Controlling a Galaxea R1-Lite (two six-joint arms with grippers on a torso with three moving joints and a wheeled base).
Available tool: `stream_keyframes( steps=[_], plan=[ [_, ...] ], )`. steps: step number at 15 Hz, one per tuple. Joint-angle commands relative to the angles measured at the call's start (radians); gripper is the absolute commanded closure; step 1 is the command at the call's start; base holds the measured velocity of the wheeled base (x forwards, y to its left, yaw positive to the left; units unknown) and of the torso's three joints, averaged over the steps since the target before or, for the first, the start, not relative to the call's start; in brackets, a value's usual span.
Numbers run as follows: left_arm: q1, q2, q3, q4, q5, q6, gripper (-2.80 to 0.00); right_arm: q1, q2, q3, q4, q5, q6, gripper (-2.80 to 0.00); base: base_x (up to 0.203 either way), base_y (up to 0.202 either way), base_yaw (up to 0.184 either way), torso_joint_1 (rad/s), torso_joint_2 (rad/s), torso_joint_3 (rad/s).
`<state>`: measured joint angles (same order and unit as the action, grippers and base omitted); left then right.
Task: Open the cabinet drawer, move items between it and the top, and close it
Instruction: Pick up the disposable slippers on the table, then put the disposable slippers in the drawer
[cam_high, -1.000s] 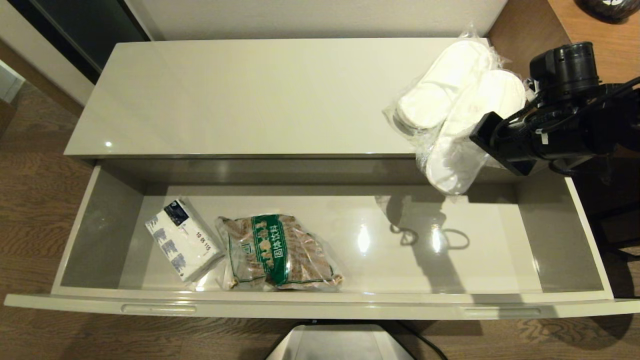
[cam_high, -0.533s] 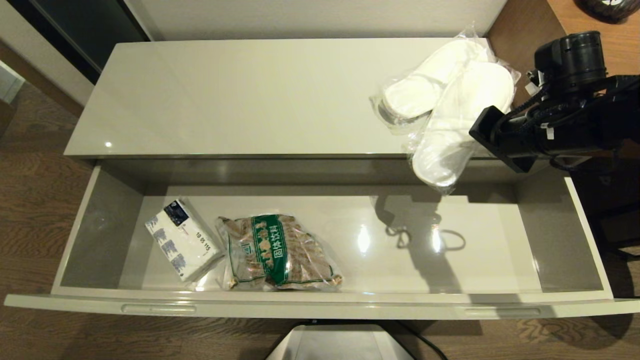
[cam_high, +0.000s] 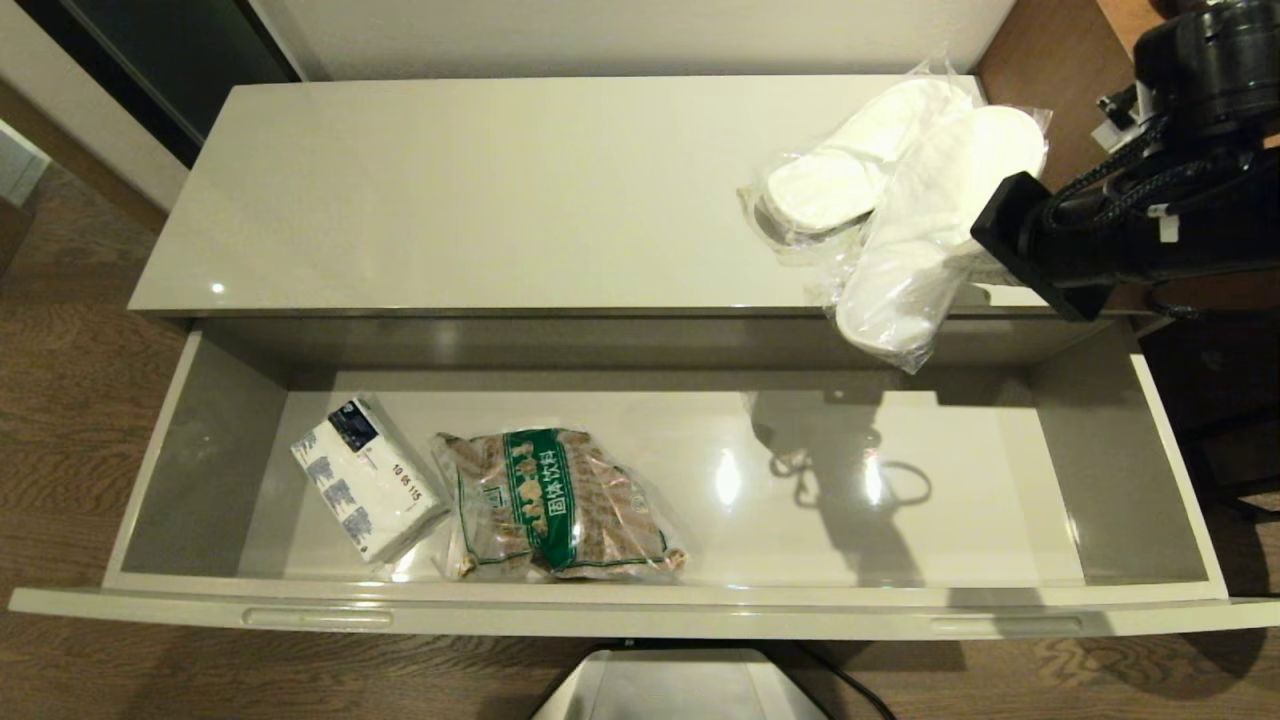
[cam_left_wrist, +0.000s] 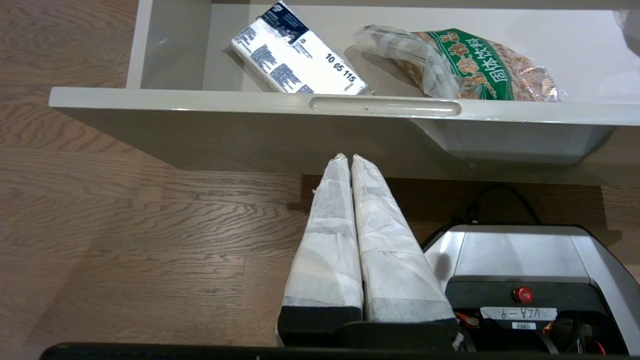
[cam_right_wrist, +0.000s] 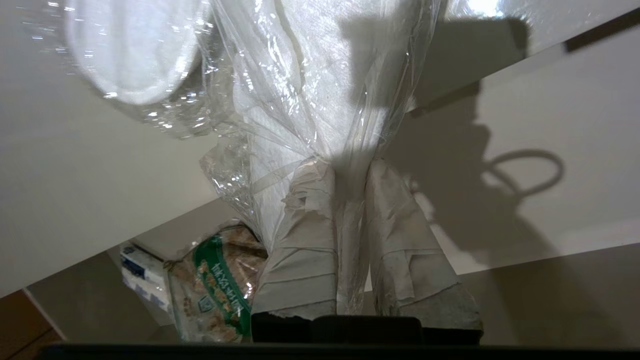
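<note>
The slipper (cam_high: 915, 235) in its bag lies across the front edge of the top (cam_high: 500, 190), one end hanging over the open drawer (cam_high: 640, 610), its other end lapping the second slipper (cam_high: 840, 165) beyond it. The right gripper (cam_right_wrist: 345, 172) pinches only a fold of the bag, fingers closed on crinkled film, not on the slipper itself. That thin hold could slip or stretch, and the slipper could drop short or swing. Dragging it could also pull the second slipper off the top. Well to the gripper's left in the drawer lie a tissue pack (cam_high: 365, 480) and a snack bag (cam_high: 555, 505). The left gripper (cam_left_wrist: 348, 159) sits parked below the drawer front, fingers pressed together, empty.
</note>
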<state>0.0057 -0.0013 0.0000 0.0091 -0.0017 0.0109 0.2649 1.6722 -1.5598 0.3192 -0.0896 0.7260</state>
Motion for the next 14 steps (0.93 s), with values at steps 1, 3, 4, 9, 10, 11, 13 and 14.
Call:
stream_keyframes(
  steps=[1,3,4,9,10,11,13,14],
  plan=[
    [0.000,0.000,0.000,0.000,0.000,0.000,0.00,0.000,-0.055,-0.040,0.036,0.017,0.004,0.00,0.000,0.000,0.000,0.000,0.00,0.000],
    [0.000,0.001,0.000,0.000,0.000,0.000,0.00,-0.001,-0.068,-0.056,0.050,0.022,0.004,0.00,0.000,0.000,0.000,0.000,0.00,0.000],
    [0.000,0.000,0.000,0.000,0.000,0.000,0.00,0.000,-0.075,-0.061,0.058,0.023,0.004,0.00,0.000,0.000,0.000,0.000,0.00,0.000],
    [0.000,0.000,0.000,0.000,0.000,0.000,0.00,0.005,-0.143,-0.105,0.132,0.119,0.004,0.00,0.000,0.000,0.000,0.000,0.00,0.000],
    [0.000,0.000,0.000,0.000,0.000,0.000,0.00,0.011,-0.159,-0.108,0.141,0.132,0.002,0.00,0.000,0.000,0.000,0.000,0.00,0.000],
    [0.000,0.000,0.000,0.000,0.000,0.000,0.00,0.025,-0.177,-0.116,0.155,0.137,-0.002,0.00,0.000,0.000,0.000,0.000,0.00,0.000],
    [0.000,0.000,0.000,0.000,0.000,0.000,0.00,0.056,-0.203,-0.120,0.172,0.149,-0.010,0.00,0.000,0.000,0.000,0.000,0.00,0.000],
    [0.000,0.001,0.000,0.000,0.000,0.000,0.00,0.075,-0.216,-0.117,0.181,0.163,-0.018,0.00,0.000,0.000,0.000,0.000,0.00,0.000]
  ],
)
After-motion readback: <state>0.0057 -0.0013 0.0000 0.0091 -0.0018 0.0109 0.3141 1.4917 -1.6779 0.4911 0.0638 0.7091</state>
